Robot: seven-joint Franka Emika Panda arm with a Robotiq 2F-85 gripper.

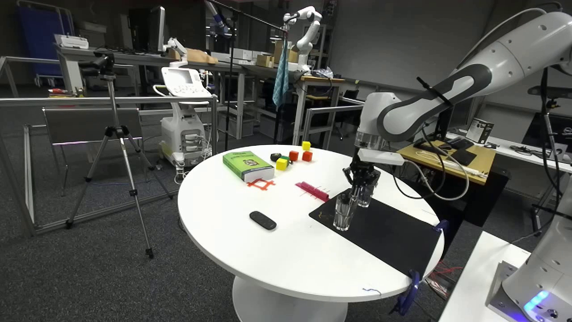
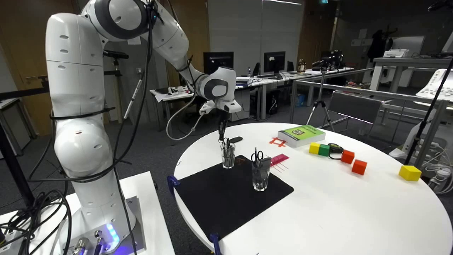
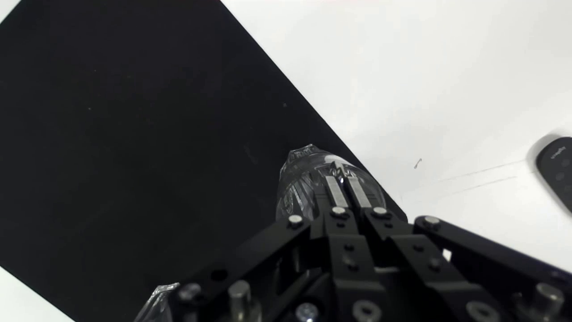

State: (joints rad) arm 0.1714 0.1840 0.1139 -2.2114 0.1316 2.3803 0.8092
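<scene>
On the desk (image 2: 336,212), near its mat's edge (image 2: 212,171), scissors (image 2: 227,143) stand unlifted in a glass (image 2: 228,161), the gripper (image 3: 342,180) pressed together, right at them, whether or not touching.

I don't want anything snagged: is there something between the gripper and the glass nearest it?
Yes, dark looped handles rise from that glass, close to the gripper in an exterior view. Whether they touch, I can't tell; nothing else visible intervenes.
</scene>
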